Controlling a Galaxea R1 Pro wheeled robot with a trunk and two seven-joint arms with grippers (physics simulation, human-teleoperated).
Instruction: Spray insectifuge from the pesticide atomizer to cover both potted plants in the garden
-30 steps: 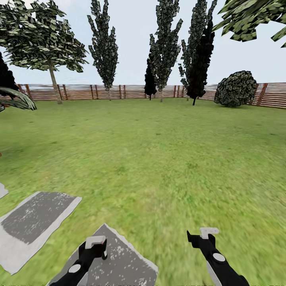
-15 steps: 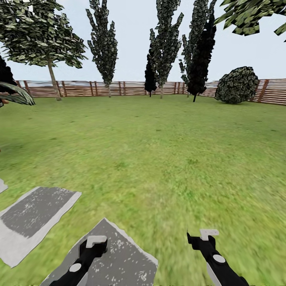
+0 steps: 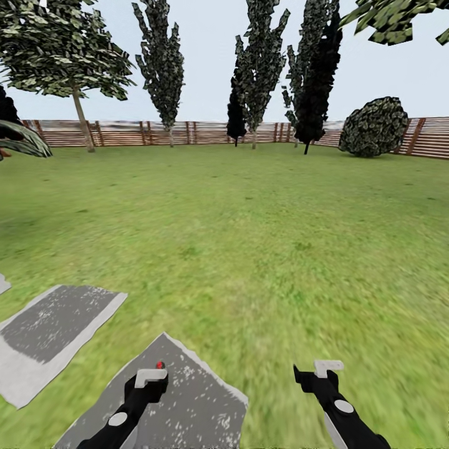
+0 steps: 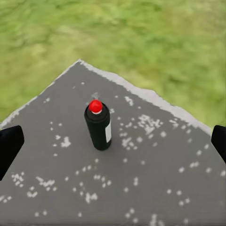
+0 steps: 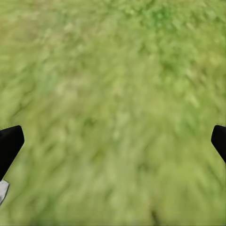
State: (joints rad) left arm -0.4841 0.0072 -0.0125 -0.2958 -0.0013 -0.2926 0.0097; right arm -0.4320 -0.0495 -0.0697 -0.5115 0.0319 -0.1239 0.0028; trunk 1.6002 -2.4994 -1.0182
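on a grey stepping stone [image 4: 155,179] the pesticide atomizer [image 4: 98,125] stands upright, below the left gripper [image 4: 113,146], fingers spread; right gripper [image 5: 113,141] likewise spread, empty, over lawn [image 5: 113,94].

Wide green lawn [image 3: 249,237], grey stepping stones [image 3: 53,330] at the near left, brown slatted fence [image 3: 125,133] behind, tall trees [image 3: 262,62], pale sky.

It was a garden: a wide lawn [image 3: 249,218] with grey stepping stones [image 3: 56,330], trees [image 3: 262,62], and a slatted wooden fence [image 3: 143,133].
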